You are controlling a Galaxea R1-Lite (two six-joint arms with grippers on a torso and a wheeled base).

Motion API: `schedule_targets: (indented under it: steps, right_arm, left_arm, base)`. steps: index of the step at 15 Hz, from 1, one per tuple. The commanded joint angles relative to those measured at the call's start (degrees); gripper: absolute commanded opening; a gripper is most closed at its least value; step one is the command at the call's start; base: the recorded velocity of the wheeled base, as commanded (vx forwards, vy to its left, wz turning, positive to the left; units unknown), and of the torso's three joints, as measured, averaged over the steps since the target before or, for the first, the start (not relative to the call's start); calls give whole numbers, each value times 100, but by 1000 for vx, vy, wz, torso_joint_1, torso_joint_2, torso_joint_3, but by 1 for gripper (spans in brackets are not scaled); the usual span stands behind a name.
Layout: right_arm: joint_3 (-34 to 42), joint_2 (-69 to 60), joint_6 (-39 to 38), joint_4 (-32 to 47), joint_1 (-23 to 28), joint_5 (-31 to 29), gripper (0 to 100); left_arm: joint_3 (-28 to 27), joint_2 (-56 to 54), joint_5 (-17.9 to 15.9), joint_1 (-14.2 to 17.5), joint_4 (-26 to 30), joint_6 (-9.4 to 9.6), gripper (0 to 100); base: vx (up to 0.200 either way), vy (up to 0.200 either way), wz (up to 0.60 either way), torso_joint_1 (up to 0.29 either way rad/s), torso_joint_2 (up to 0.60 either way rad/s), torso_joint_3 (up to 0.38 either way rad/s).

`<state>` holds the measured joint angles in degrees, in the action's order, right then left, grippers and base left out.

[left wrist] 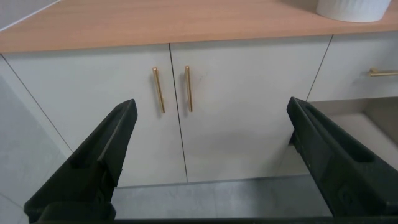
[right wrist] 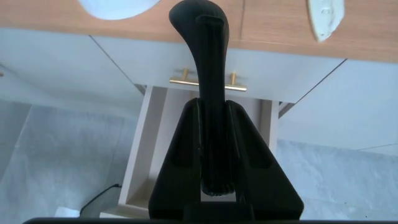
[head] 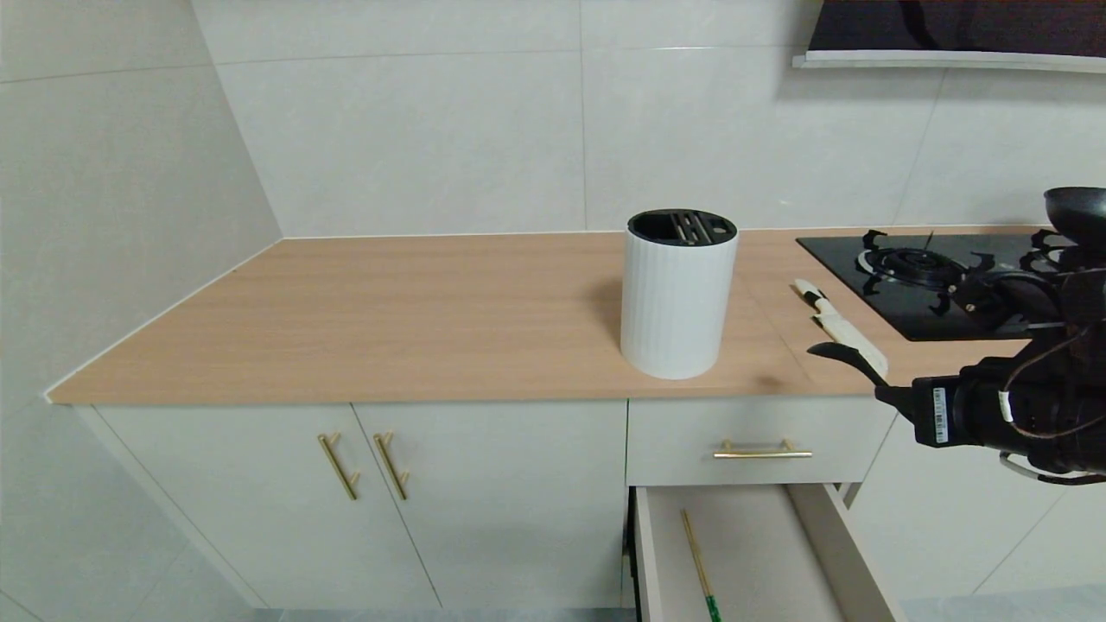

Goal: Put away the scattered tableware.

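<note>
1. The left claw, spread wide and empty, hangs before the cupboard doors.
2. Mid-frame, a white holder stands on the tabletop; a knife lies right of it.
3. Lower right, the right claw pinches a black utensil handle: likely stiff, light, slick; grip mid-handle.

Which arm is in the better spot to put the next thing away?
Right. The right gripper grips a black curved utensil handle near the white ribbed holder and the open drawer. The left gripper hangs open and empty, facing the cabinet doors.
</note>
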<state>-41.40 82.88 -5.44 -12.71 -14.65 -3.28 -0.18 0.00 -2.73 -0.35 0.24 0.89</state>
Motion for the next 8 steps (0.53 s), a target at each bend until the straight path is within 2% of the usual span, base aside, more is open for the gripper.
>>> schedule_targets:
  steps: [1, 4, 8]
  right_arm:
    - [0, 158, 8, -12, -20, 3, 0]
    - [0, 316, 69, -29, -20, -6, 0]
    - [9, 316, 69, -29, -82, -6, 0]
  left_arm:
    - [1, 9, 1, 0, 2, -1, 100]
    - [1, 9, 1, 0, 2, -1, 100]
    - [1, 9, 1, 0, 2, -1, 100]
  base:
    - [0, 0, 0, 0, 0, 0]
    - [0, 0, 0, -47, 99, 63]
    - [0, 0, 0, -188, 447, 251]
